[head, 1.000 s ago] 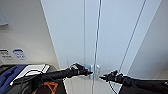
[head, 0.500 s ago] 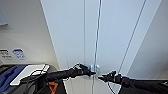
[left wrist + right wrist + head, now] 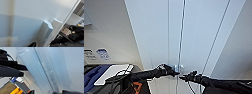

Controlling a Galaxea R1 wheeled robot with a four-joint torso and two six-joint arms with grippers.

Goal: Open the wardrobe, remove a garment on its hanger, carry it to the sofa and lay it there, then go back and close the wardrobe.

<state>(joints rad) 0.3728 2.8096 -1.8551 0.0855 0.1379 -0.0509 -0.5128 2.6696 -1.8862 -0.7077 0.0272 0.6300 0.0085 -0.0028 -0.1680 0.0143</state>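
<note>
The tall white 2-door wardrobe [image 3: 184,37] stands closed just ahead, its 2 small white vertical handles [image 3: 178,68] flanking the centre seam. The left tool [image 3: 174,72] reaches the left handle, the right tool [image 3: 183,76] is just right of the seam (I cannot tell whether either is clenched or released). Judged advice: seat each tool squarely behind its own handle, then pull both doors outward evenly.
</note>
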